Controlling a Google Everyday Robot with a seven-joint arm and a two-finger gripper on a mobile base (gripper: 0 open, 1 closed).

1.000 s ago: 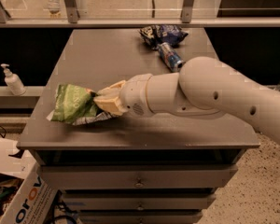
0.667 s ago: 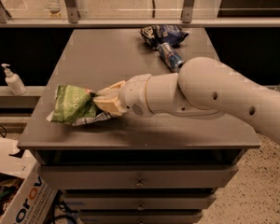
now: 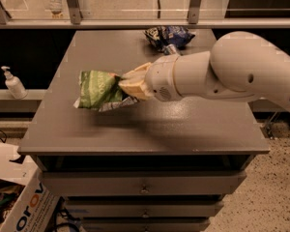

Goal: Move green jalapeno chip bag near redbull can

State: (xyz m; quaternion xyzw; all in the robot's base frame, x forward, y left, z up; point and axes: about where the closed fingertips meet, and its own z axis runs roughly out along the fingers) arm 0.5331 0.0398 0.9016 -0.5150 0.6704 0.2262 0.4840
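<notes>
One crinkly light-green chip bag, long axis left-right over grey table; right end clamped in cream pincer. One dark blue bag behind.

The white arm is extended in from beyond the right edge of the table and stretched leftward over the tabletop, roughly parallel to the front edge. Its thick rounded segment is carried above the right half of the table and narrows to a cylindrical wrist near the middle. The gripper is held left of centre, about midway between the front and back edges, and is pointed toward the left edge. Its tan fingers are closed on the right end of the green jalapeno chip bag, at the crinkled seal.
</notes>
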